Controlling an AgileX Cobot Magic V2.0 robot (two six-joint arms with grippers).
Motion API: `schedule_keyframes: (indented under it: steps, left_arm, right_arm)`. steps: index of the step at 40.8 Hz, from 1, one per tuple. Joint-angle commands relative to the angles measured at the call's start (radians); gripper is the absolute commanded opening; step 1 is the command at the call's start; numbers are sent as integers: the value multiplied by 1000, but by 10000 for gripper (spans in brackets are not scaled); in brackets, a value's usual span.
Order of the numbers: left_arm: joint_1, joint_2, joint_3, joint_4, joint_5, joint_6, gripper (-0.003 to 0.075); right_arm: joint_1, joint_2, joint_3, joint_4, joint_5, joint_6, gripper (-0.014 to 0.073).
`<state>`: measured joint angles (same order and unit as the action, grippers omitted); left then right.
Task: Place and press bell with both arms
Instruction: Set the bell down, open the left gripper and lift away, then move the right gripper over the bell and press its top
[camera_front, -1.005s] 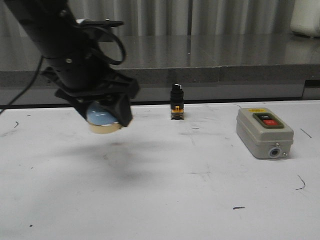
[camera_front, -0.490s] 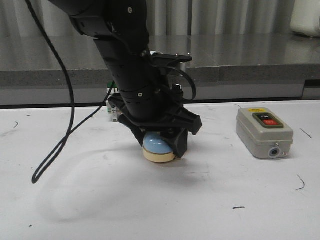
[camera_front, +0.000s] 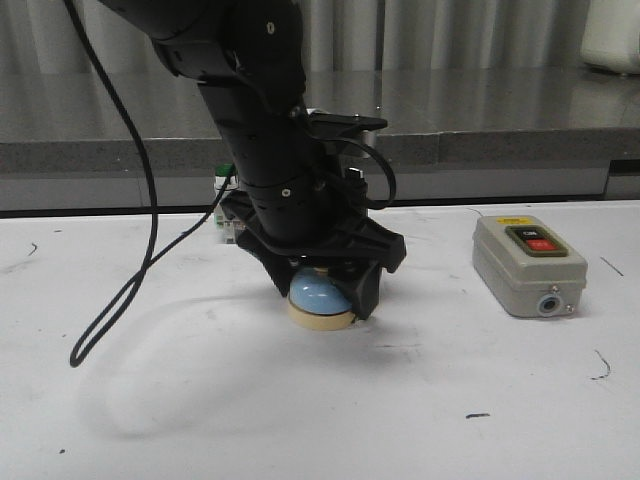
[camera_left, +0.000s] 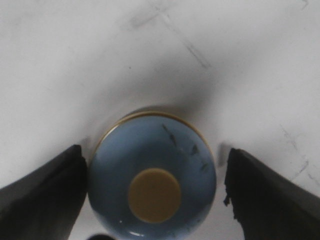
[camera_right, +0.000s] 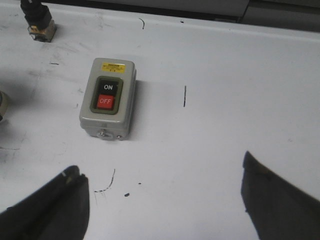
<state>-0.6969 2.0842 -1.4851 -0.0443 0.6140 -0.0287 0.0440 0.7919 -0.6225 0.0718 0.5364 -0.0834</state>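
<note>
The light-blue bell (camera_front: 318, 297) with a cream base and cream top button rests on the white table (camera_front: 200, 400), near its middle. My left gripper (camera_front: 322, 290) straddles it from above. In the left wrist view the bell (camera_left: 155, 175) lies between the two black fingers (camera_left: 45, 190). One finger is almost at its side and a narrow strip of table shows before the other. The jaws stand slightly open around it. My right gripper (camera_right: 165, 200) is open and empty above bare table; it is out of the front view.
A grey box with ON and OFF buttons (camera_front: 528, 265) sits at the right, also in the right wrist view (camera_right: 107, 98). A black selector switch (camera_right: 37, 20) stands at the back. A green-capped switch (camera_front: 226, 200) stands behind my left arm. A black cable (camera_front: 120, 290) loops down at the left.
My left arm carried the bell from the air at the left down onto the table's middle. In the last half second it barely moved. The grey box has not moved.
</note>
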Motion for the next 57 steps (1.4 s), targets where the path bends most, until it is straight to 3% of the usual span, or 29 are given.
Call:
schedule_keyframes:
  steps: [1,12,40,57]
  left_arm:
    - [-8,-68,-31,-14,-16,-8,547]
    - [-8,-216,14,-15,32,-12,547]
    - [39,-1013,551,-15,-32,-14,547]
    - [39,-1401,745,-15,-24,-14,547]
  right_arm:
    - [-4,-2,-34,-6,-60,-5,632]
    - [-4,-2,-34,-6,-60,-5,632]
    - [-4,-2,-34,-6,-60,-5,632]
    - [-4,-2,-34,-4,-68,-5,632]
